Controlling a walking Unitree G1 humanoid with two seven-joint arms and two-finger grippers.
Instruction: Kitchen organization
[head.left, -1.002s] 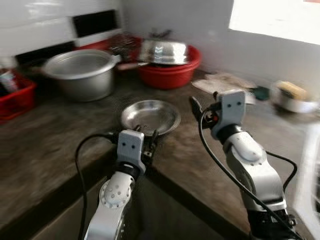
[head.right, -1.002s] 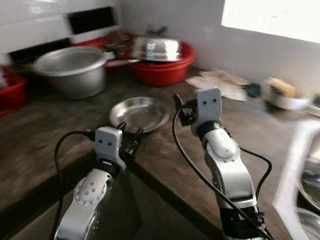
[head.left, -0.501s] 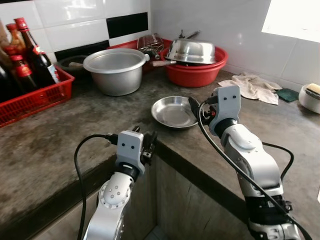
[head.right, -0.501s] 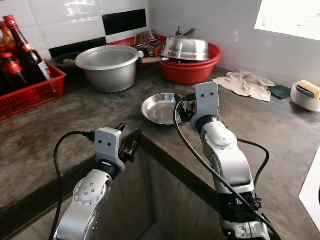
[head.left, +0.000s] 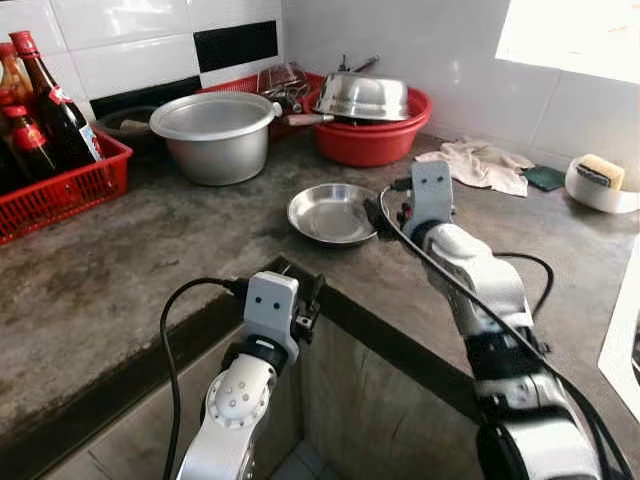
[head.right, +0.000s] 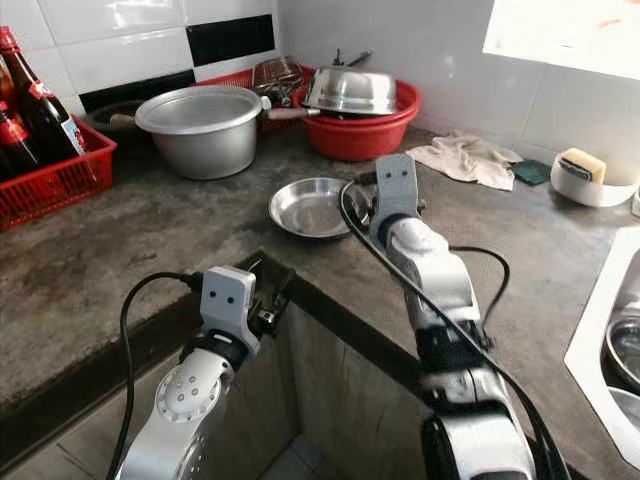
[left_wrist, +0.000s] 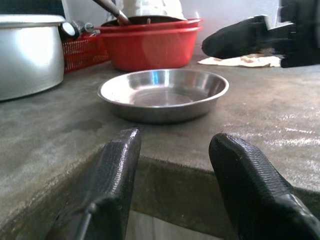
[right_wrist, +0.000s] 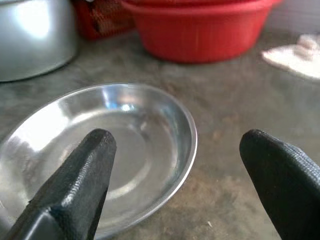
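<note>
— What is seen along the left of the counter (head.left: 120, 270)?

— A red crate (head.left: 60, 195) of dark bottles (head.left: 55, 100) is set against the tiled wall. Beside it a large aluminium pot (head.left: 213, 135) is stood, and behind that a red rack (head.left: 270, 85) whose contents cannot be made out, perhaps utensils.

— And the left gripper (head.left: 312, 300)?

— It is held just off the counter's inner corner edge, below and well short of the steel plate (head.left: 333, 212). Its fingers (left_wrist: 115, 175) are spread apart with nothing between them.

— Where is the plate placed?

— Flat on the counter near that corner, in front of the red basin (head.left: 372, 135), in which an upturned steel bowl (head.left: 362, 95) is carried.

— The right gripper (head.left: 385, 212)?

— It is held low at the plate's right rim, fingers (right_wrist: 75, 185) parted wide and gripping nothing; one finger is seen over the plate, the other over bare counter.

— Further right?

— A crumpled cloth (head.left: 478, 162), a green scrub pad (head.left: 545, 177), and a white dish (head.left: 600, 190) with a sponge in it are laid out.
</note>
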